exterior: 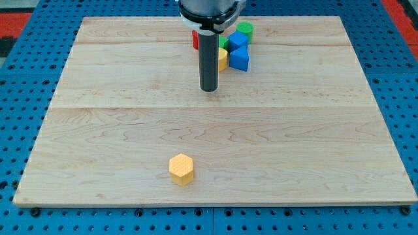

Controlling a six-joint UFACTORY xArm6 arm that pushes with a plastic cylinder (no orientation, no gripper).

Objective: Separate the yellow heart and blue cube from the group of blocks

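Several blocks crowd the top centre of the counter (130,65): a blue cube (240,59), a blue triangular block (238,40), a green cylinder (244,29), a red block (194,40) and a yellow heart (223,60) half hidden behind the rod. My tip (208,89) rests just below-left of the cluster; no jaws exist here. One yellow hexagon (181,169) sits alone, lower centre.
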